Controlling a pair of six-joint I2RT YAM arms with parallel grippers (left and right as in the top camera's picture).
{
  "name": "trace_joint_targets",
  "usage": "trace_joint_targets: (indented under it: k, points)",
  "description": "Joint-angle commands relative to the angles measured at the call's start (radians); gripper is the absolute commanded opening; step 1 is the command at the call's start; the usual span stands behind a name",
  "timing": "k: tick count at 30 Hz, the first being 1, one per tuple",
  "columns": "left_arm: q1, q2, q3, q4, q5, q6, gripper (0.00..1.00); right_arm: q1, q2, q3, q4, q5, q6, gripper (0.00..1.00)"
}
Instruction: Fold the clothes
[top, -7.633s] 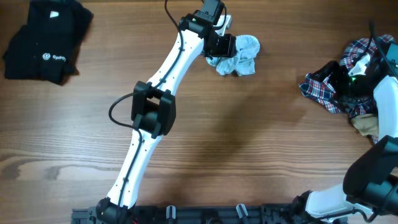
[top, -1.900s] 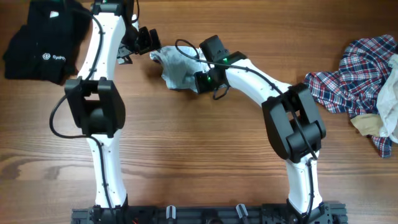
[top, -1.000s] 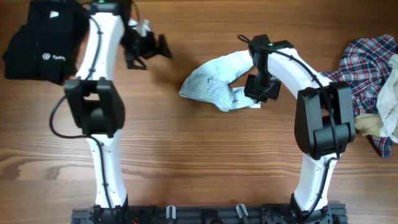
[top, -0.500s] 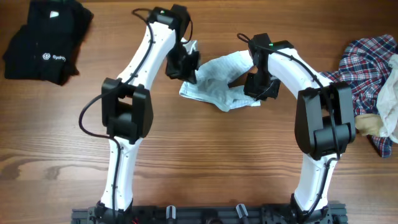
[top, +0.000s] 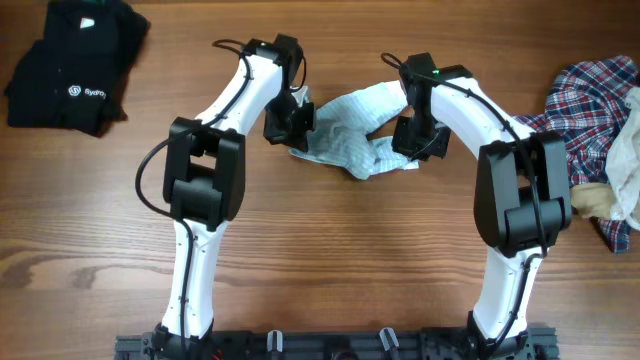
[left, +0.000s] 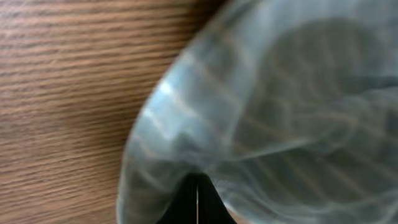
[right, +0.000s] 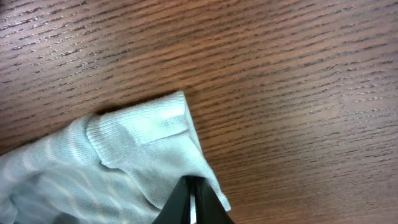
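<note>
The pale-blue, finely striped garment lies crumpled at the table's upper middle, stretched between both arms. My left gripper is shut on its left edge. In the left wrist view the blurred cloth fills the right part of the frame and bunches around the closed left gripper. My right gripper is shut on the garment's right end. The right wrist view shows the right gripper pinching a hemmed corner of the cloth just above the wood.
Folded black logo garments lie at the far left corner. A red-blue-white plaid shirt is heaped at the right edge, with a beige piece beside it. Bare wood table spans the front.
The left arm swung from the left over to the pale-blue garment and shut on its left edge. The right gripper moved from the plaid shirt to the pale-blue garment and shut on it.
</note>
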Motion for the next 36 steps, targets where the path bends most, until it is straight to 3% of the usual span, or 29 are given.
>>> trace_joint_targets:
  k: [1,11,16,23,25,27,31,32,33,34,36]
  points:
    - [0.021,-0.014,-0.01,0.013,-0.079,-0.022,0.04,0.004,-0.029,-0.008,-0.011,0.0,-0.007,0.04]
    - [0.151,-0.014,-0.01,0.109,-0.129,-0.018,0.07,-0.047,-0.029,-0.008,-0.061,0.023,-0.005,0.04]
    - [0.21,-0.014,-0.01,0.182,-0.13,0.039,0.08,-0.067,-0.029,-0.008,-0.065,0.023,-0.006,0.04]
    - [0.229,-0.014,-0.01,0.282,-0.158,0.078,0.13,-0.067,-0.029,-0.008,-0.076,0.023,-0.006,0.04]
    - [0.229,-0.014,-0.01,0.289,-0.159,0.1,0.2,-0.067,-0.033,-0.008,-0.079,0.023,-0.005,0.04]
    - [0.225,-0.019,-0.003,0.274,-0.159,0.137,0.39,-0.067,-0.061,-0.008,-0.068,0.023,-0.003,0.04]
    - [0.219,-0.094,0.027,0.247,-0.159,0.136,0.66,-0.06,-0.182,-0.008,-0.019,0.01,-0.014,0.04]
    - [0.218,-0.135,0.027,0.246,-0.155,0.135,0.75,-0.052,-0.219,-0.008,0.01,-0.045,-0.078,0.04]
    - [0.214,-0.171,0.027,0.243,-0.154,0.131,0.92,-0.043,-0.241,-0.008,0.034,-0.103,-0.127,0.04]
    - [0.209,-0.201,0.027,0.238,-0.155,0.131,0.99,-0.03,-0.259,-0.008,0.059,-0.161,-0.155,0.04]
    - [0.185,-0.27,0.027,0.202,-0.155,0.118,1.0,0.008,-0.266,-0.008,0.103,-0.189,-0.176,0.05]
